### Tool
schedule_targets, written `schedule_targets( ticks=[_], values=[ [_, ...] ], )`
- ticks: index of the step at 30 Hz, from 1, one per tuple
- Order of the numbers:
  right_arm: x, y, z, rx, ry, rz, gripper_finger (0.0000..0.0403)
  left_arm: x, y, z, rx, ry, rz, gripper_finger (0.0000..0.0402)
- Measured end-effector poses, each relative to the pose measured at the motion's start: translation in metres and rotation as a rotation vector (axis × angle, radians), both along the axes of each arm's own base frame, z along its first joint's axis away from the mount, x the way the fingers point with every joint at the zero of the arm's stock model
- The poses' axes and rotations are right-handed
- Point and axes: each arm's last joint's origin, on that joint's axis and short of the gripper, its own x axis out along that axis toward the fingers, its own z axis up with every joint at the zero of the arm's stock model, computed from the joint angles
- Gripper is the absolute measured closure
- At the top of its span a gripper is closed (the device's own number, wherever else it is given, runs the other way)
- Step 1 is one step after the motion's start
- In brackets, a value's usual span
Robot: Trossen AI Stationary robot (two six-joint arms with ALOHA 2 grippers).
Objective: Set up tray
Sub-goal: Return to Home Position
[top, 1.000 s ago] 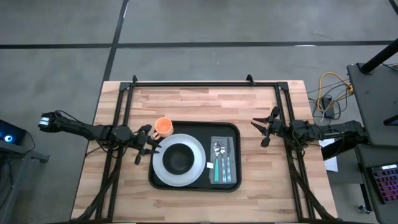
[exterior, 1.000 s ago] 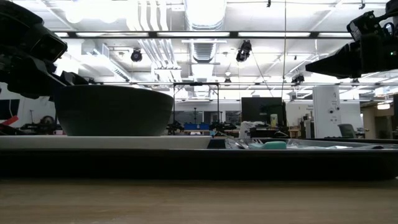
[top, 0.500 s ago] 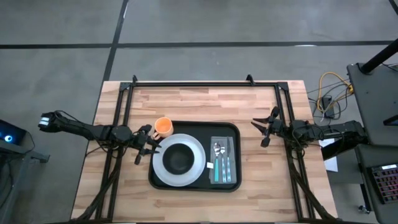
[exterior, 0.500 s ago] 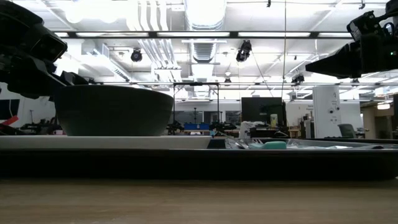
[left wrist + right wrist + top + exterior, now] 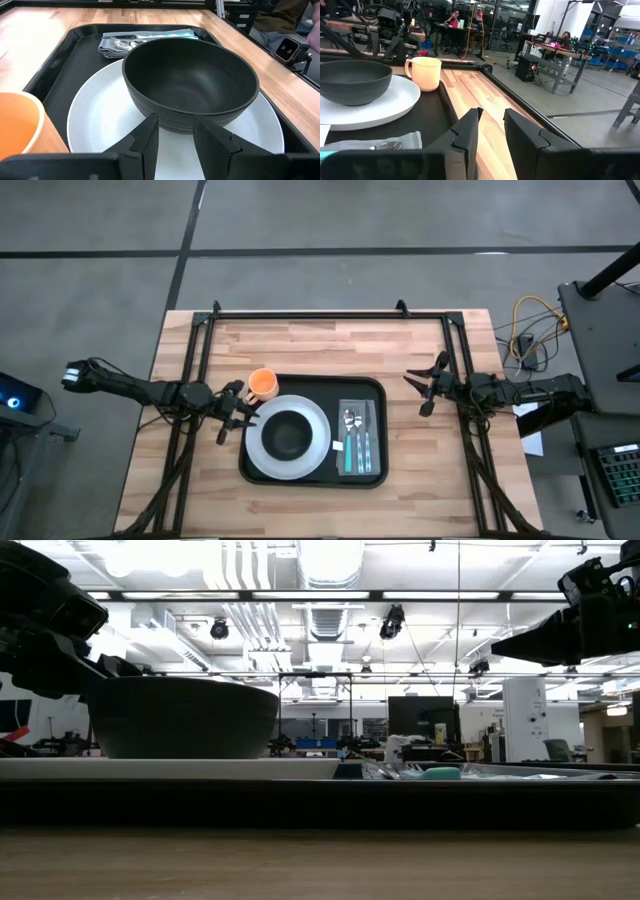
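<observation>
Tray [image 5: 322, 386] at table centre, long side across. In it: white plate [image 5: 262, 456] on the left carrying dark bowl [image 5: 288, 435]; grey napkin [image 5: 358, 409] on the right with cutlery [image 5: 357, 444] laid on top. Orange cup [image 5: 262, 385] at the tray's far-left corner, by the plate. Left gripper [image 5: 232, 416] just off the tray's left edge, fingers spread, empty. Right gripper [image 5: 426, 386] off the right edge, apart, fingers spread, empty.

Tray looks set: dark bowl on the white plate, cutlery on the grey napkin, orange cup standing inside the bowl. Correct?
Not quite. The orange cup is not inside the bowl; it stands beside the white plate, near a corner of the tray, as the high view shows. The bowl is on the plate and the cutlery lies on the grey napkin.
</observation>
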Motion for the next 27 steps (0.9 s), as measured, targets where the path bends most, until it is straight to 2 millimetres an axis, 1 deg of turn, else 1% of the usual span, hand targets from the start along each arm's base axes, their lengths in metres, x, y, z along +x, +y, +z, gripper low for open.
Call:
schedule_targets(
  ticks=[13,27],
  values=[
    [0.0000,0.0000,0.0000,0.000,0.000,0.000,0.0335,0.0000,0.0000,0.0000,0.000,0.000,0.000,0.0300],
    [0.0000,0.0000,0.0000,0.000,0.000,0.000,0.0317,0.0000,0.0000,0.0000,0.000,0.000,0.000,0.0300]
  ],
)
